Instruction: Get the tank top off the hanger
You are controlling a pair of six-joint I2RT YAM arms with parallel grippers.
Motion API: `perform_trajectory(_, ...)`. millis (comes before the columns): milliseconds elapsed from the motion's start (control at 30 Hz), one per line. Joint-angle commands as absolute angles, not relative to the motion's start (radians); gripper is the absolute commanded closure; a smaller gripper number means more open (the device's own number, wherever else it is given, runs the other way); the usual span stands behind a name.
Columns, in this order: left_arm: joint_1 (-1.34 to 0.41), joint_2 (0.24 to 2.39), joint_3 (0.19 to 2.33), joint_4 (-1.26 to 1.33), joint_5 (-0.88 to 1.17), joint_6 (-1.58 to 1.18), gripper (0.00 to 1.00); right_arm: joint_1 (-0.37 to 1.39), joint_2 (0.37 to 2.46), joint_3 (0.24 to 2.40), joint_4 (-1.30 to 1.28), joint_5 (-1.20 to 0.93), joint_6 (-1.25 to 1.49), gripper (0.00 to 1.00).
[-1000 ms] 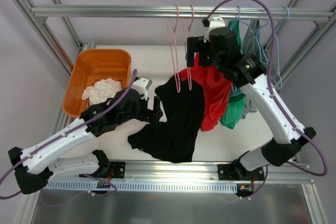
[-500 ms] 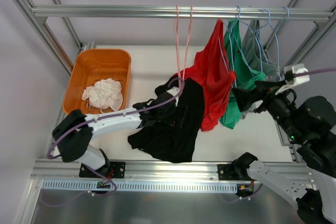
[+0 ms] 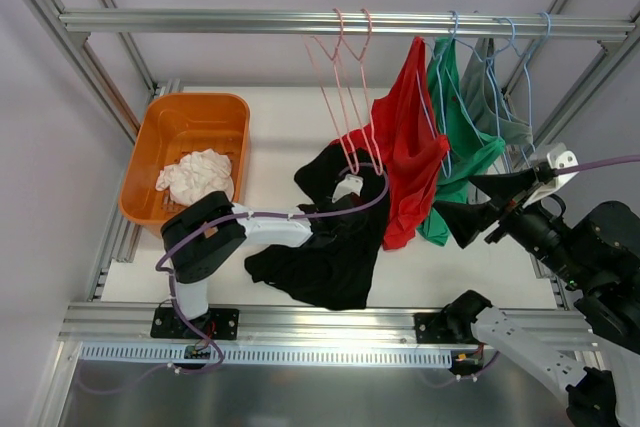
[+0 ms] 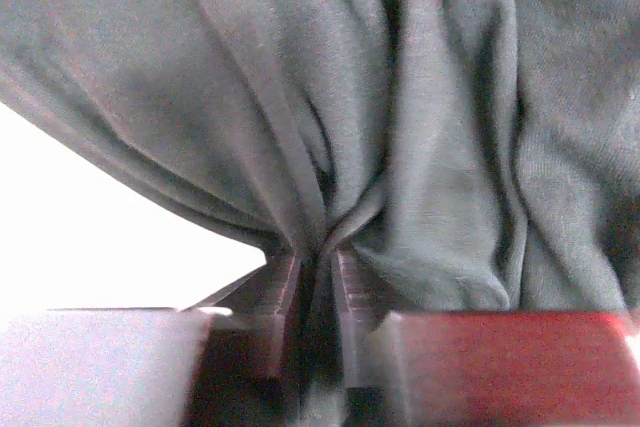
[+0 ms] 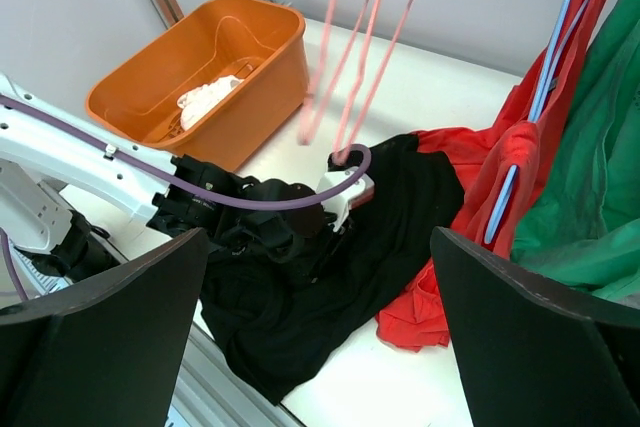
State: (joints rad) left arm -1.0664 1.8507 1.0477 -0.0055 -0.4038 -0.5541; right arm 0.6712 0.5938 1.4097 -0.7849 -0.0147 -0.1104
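Pinching black tank top [image 3: 330, 247] | left tool [image 4: 318, 262] clamped; right tool [image 3: 480, 201] spread wide

Top and right wrist views show orange tub [image 3: 190, 127]; left wrist against cloth [image 4: 420, 127].

No readable text, label, brand, number or sign appears in any of the three views.

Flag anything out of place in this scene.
The black fabric tank top lies crumpled on the white table, pinched by the left gripper. The thin pink wire hangers hang tilted, apparently bare.
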Motion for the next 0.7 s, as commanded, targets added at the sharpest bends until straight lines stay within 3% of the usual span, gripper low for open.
perform_trajectory(0, -1.075, 1.835, 0.965, -0.067, -0.413, -0.647, 0.95, 0.673, 0.578, 1.407, -0.77, -0.028, -0.13, 0.01)
perform_trajectory(33, -1.075, 1.812, 0.954, -0.089, -0.435, -0.652, 1.0, 0.672, 0.578, 1.404, -0.769, -0.025, -0.135, 0.01)
perform_trajectory(333, -1.078, 1.299, 0.954, -0.319, -0.613, -0.627, 1.0, 0.673, 0.595, 1.347, -0.733, 0.041, -0.144, 0.0)
perform_trajectory(533, -1.074, 1.102, 1.113, -0.491, -0.742, -0.562, 1.0, 0.672, 0.6, 1.33, -0.713, 0.066, -0.149, 0.01)
perform_trajectory(667, -1.043, 1.068, 1.334, -0.592, -0.822, -0.48, 1.0, 0.673, 0.603, 1.328, -0.703, 0.086, -0.152, 0.0)
